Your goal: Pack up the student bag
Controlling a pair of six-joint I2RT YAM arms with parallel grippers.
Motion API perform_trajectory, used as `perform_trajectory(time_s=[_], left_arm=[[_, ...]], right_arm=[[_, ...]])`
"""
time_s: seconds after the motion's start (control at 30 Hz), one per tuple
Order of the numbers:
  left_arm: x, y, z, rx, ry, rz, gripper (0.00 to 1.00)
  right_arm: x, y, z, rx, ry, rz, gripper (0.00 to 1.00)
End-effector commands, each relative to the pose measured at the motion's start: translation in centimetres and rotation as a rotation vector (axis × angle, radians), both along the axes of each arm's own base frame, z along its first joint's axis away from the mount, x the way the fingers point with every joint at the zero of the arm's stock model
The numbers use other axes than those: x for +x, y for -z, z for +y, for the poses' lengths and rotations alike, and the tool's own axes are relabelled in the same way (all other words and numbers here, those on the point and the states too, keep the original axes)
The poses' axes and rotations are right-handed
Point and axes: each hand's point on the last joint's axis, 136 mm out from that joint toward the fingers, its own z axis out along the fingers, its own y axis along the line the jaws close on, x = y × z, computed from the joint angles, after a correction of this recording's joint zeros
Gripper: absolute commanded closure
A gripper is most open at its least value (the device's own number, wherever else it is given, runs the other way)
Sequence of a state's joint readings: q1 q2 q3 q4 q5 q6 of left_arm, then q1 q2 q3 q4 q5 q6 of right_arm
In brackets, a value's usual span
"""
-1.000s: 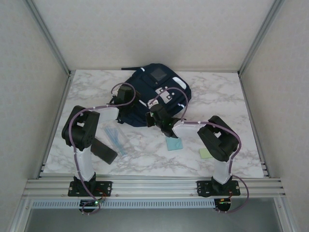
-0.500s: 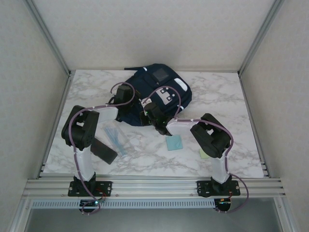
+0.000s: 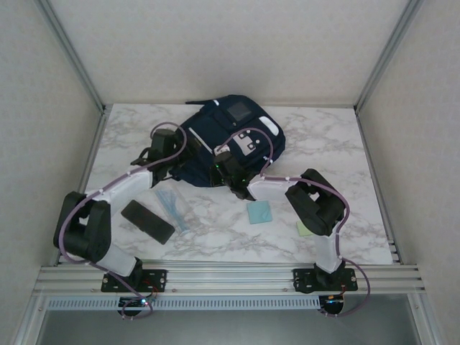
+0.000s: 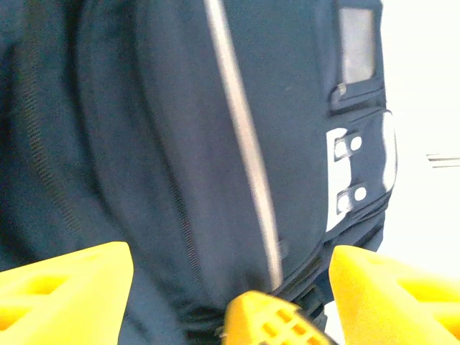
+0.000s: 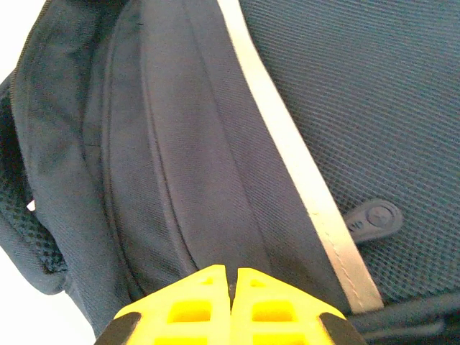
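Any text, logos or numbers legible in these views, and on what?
None readable.
On the student bag, the grey patch looks blank but is blurred.
The mark embossed on the zipper pull is too small to read.

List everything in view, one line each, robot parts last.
student bag: 1, dark navy with white stripes, far centre of the table
flat slab: 1, black, near left
clear packet: 1, transparent with thin bluish items inside, just right of the flat slab
square pad: 1, light blue, near centre
note pad: 1, light green, near right, partly hidden by the right arm
table: 1, white-grey marble, under everything
left gripper: 1, yellow fingers, open, over the student bag's left side
right gripper: 1, yellow fingers, shut, at the student bag's near edge
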State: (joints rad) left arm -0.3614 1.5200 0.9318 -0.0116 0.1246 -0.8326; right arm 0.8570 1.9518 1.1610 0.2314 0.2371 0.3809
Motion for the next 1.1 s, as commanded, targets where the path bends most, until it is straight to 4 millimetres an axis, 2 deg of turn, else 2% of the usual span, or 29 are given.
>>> perform_trajectory(time_s=[0.0,0.1,0.17,0.2,0.23,0.27,0.3,0.43,0.57,0.77,0.87,0.97,1.07], left_arm=[[-3.1,6.8,1.9,0.088,-0.015,0.182,0.29],[-2.7,9.2,1.7,0.1,-0.018,0.22,0.31],[-2.2,10.7,1.3,0.106,-0.008,0.246,0.37],[-2.0,11.5,1.0,0.098,0.0,0.26,0.5],[-1.9,12.1,0.6,0.078,0.008,0.268,0.75],[-2.0,12.5,0.1,0.055,0.015,0.275,0.93],[-2.0,12.7,-0.6,0.023,0.023,0.27,1.0],[-2.9,11.9,-4.5,-0.059,0.074,0.244,1.0],[-3.1,9.7,-7.5,-0.138,0.084,0.191,1.0],[-2.8,6.9,-9.4,-0.187,0.115,0.143,1.0],[-2.8,6.1,-10.0,-0.225,0.116,0.132,1.0],[-3.2,5.5,-11.6,-0.264,0.14,0.128,1.0],[-3.9,5.2,-13.1,-0.283,0.174,0.139,1.0]], right_arm=[[0.4,-1.2,-1.7,0.033,0.116,0.036,1.0],[0.0,-1.1,-1.7,0.053,0.114,0.055,1.0],[-0.2,-1.4,-1.5,0.072,0.106,0.065,1.0],[-0.3,-1.6,-1.3,0.086,0.102,0.072,1.0],[-0.6,-1.8,-1.2,0.104,0.098,0.086,1.0],[-0.8,-2.0,-1.1,0.121,0.094,0.096,1.0],[-1.2,-2.1,-0.7,0.15,0.088,0.118,1.0],[-2.1,-1.6,0.0,0.204,0.102,0.149,1.0],[-1.6,-1.1,0.2,0.228,0.172,0.127,1.0],[-0.6,-1.8,1.8,0.245,0.162,0.078,1.0],[-0.1,-3.3,2.2,0.295,0.179,0.042,1.0],[0.6,-4.5,3.3,0.296,0.161,0.025,1.0],[1.1,-4.6,2.4,0.28,0.188,0.008,1.0]])
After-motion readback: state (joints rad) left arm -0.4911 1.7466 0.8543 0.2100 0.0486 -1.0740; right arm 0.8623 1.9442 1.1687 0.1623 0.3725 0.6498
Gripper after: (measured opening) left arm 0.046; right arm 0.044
